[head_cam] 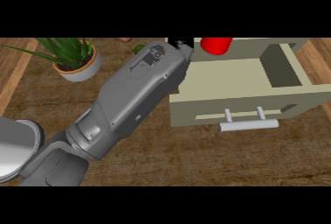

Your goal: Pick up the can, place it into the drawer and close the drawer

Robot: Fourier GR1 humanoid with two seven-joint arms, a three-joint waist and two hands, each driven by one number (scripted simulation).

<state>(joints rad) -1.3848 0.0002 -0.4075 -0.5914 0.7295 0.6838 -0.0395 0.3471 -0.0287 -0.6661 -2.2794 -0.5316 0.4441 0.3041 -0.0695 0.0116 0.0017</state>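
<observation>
Grey forearm [123, 109] nearest, reaching far from the lower left; its left hand [181, 43] is mostly hidden, fingers impossible to tell. Just right, a glossy red can [215, 45] sits above the open beige drawer [245, 107]. Potted plant [74, 59] far left.

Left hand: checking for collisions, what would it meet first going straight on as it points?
Probably nothing visible: the left hand points out past the view's top edge; the red can sits beside that line.
</observation>
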